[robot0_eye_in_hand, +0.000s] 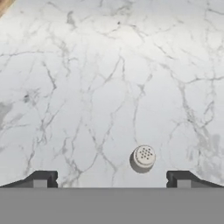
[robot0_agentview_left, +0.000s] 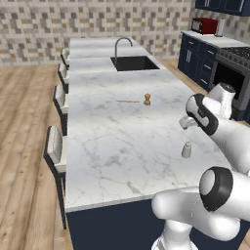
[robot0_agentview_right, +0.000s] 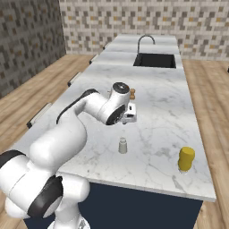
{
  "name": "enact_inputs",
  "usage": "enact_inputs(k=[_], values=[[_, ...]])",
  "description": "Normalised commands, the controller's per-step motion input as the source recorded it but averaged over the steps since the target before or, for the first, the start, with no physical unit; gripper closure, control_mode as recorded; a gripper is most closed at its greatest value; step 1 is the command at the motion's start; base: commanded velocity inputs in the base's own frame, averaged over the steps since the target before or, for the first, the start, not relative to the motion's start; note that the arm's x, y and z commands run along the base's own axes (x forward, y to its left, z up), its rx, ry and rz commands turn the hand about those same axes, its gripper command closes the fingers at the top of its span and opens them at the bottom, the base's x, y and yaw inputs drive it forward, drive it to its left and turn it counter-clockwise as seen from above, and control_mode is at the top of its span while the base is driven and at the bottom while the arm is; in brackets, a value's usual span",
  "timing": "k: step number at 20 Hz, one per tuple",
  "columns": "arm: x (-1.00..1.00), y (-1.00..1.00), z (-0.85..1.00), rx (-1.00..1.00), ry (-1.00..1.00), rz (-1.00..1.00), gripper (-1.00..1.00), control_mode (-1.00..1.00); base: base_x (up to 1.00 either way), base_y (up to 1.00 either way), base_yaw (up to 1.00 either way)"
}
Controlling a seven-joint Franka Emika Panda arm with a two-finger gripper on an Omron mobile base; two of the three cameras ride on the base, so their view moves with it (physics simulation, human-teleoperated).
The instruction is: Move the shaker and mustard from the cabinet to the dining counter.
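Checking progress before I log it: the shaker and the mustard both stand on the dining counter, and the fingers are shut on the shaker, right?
Not quite. The shaker and the mustard both stand on the dining counter, but the fingers are open and apart from the shaker, as the hand view shows.

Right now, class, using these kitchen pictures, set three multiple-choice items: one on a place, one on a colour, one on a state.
1. Where does the shaker stand?
A. on the dining counter
B. in the sink
C. on the floor

2. What colour is the mustard bottle?
A. red
B. yellow
C. green

3. How is the claw set?
A. shut on the shaker
B. shut on the mustard
C. open, holding nothing

Answers:
1 A, the shaker stands upright on the marble top, near its close end.
2 B, the bottle near the counter's corner is bright yellow.
3 C, in the hand view the two fingertips sit wide apart, above the shaker.
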Motion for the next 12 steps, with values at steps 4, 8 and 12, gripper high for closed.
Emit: enact_inputs(k=[4, 8, 12], values=[[-0.54, 0.71, 0.87, 0.00, 0.01, -0.04, -1.00, -1.00, 0.00, 0.00, 0.00], [-0.65, 0.76, 0.79, 0.00, -0.07, -0.09, -1.00, -1.00, 0.00, 0.00, 0.00], [-0.90, 0.66, 0.35, 0.00, -0.24, -0.15, -1.00, -1.00, 0.00, 0.00, 0.00]])
